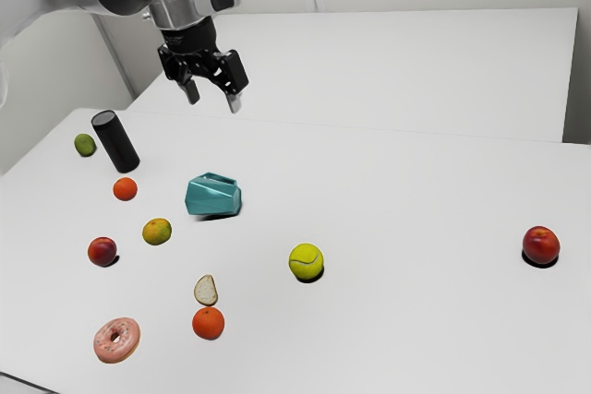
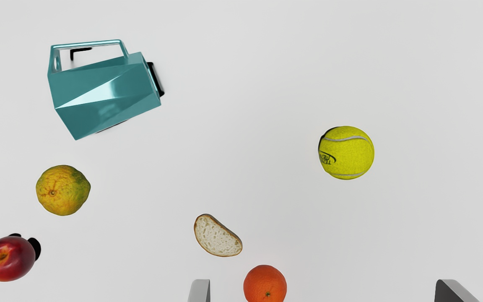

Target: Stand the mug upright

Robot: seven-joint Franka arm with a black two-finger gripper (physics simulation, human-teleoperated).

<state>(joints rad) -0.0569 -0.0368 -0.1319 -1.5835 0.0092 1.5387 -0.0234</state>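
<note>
The teal faceted mug (image 1: pixel 212 197) lies on its side on the white table, towards the exterior view's left. From above, the mug (image 2: pixel 103 92) shows its angular handle at one side, lying roughly level with the body. High above the table, behind the mug in the exterior view, hangs my gripper (image 1: pixel 213 99), apart from everything. In the wrist view the gripper (image 2: pixel 322 291) has its two fingertips wide apart, holding nothing.
Near the mug on the table (image 1: pixel 416 320) are a tennis ball (image 1: pixel 307 262), a yellow-green citrus (image 1: pixel 157 232), a bread slice (image 1: pixel 206 290), an orange (image 1: pixel 209 323) and a black cylinder (image 1: pixel 115 142). A donut (image 1: pixel 117 340) and a lone red fruit (image 1: pixel 541 245) lie farther off.
</note>
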